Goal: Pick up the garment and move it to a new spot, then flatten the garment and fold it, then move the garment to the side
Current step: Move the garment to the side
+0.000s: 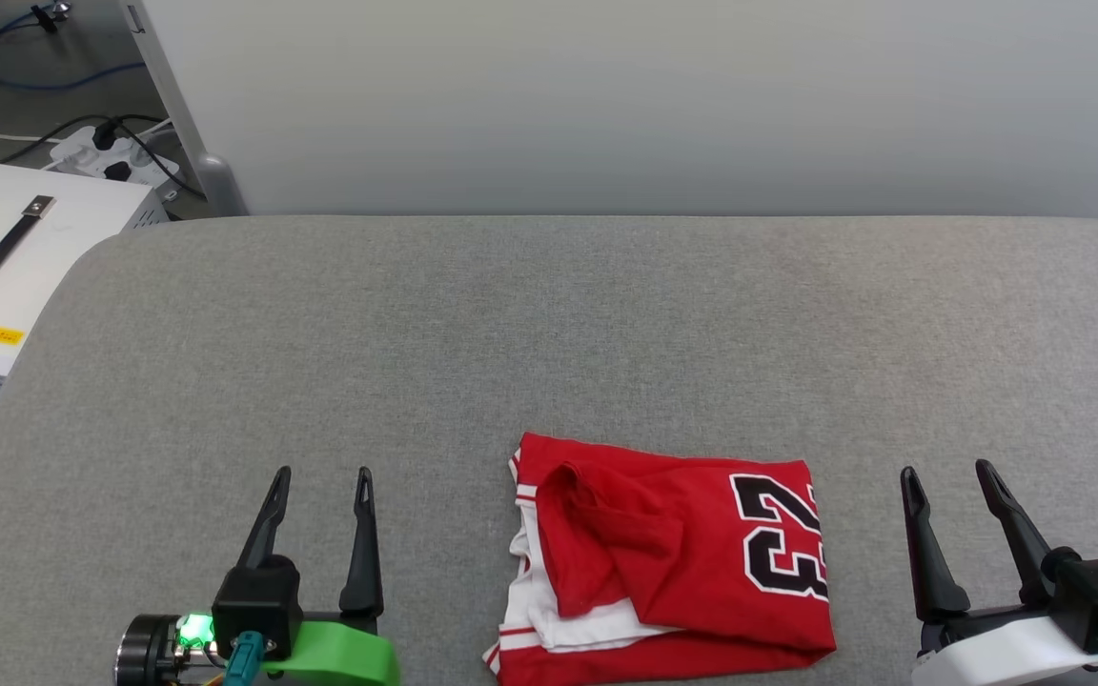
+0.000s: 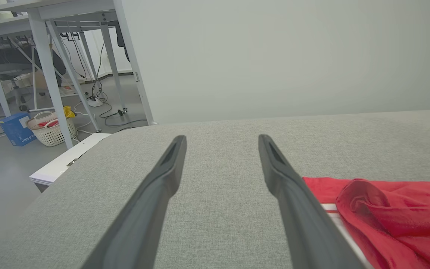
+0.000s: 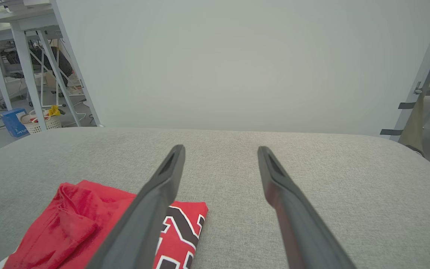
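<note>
Garment [image 1: 668,562] lying bunched between left gripper [image 1: 322,474] and right gripper [image 1: 946,469] (both spread wide, empty), its numbered edge nearer the right one.

The head camera looks steeply down on the tabletop [image 1: 549,324] from its near edge, while both wrist cameras skim low toward the far wall [image 3: 237,63], each catching the garment [image 1: 673,553] between them.
</note>
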Robot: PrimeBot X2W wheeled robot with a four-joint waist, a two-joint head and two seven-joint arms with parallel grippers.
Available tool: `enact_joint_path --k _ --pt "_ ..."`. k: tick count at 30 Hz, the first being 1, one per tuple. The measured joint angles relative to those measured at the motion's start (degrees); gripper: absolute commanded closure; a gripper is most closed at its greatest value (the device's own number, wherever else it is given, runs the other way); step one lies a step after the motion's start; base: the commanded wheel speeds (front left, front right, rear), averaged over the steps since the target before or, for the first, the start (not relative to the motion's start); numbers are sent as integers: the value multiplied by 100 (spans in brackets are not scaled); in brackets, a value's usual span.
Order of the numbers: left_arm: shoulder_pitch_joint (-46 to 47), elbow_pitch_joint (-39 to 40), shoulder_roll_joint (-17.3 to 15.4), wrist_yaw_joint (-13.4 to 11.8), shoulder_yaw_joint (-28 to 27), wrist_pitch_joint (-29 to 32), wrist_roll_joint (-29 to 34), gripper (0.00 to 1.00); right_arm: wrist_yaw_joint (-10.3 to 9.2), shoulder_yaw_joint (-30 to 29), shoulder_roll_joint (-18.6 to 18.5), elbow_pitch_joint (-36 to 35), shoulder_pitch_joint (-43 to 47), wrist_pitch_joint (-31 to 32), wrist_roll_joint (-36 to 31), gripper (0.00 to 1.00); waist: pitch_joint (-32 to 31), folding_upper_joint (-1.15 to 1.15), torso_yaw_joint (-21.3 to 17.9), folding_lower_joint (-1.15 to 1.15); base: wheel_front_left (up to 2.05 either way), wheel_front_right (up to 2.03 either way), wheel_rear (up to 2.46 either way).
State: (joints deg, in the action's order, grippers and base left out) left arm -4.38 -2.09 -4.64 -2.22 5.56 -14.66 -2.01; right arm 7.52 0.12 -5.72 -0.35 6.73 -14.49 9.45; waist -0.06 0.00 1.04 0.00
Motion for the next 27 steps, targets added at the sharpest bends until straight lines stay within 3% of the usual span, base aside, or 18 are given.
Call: enact_joint_path --k 11,18,21,27 --pt "-14 -105 4 45 -30 0 0 0 0 -104 -33 -3 -49 0 -59 0 -17 0 66 0 0 0 0" --pt "-9 -130 18 46 -26 0 0 0 0 -60 -779 -114 -1102 83 263 0 52 0 71 0 0 0 0" --pt "-2 -138 21 48 -29 0 1 0 0 143 -1128 -126 -1571 772 633 0 105 0 83 0 0 0 0" --pt "25 -145 25 55 -38 0 1 0 0 877 -1928 88 -2112 3212 2007 0 246 0 131 0 0 0 0"
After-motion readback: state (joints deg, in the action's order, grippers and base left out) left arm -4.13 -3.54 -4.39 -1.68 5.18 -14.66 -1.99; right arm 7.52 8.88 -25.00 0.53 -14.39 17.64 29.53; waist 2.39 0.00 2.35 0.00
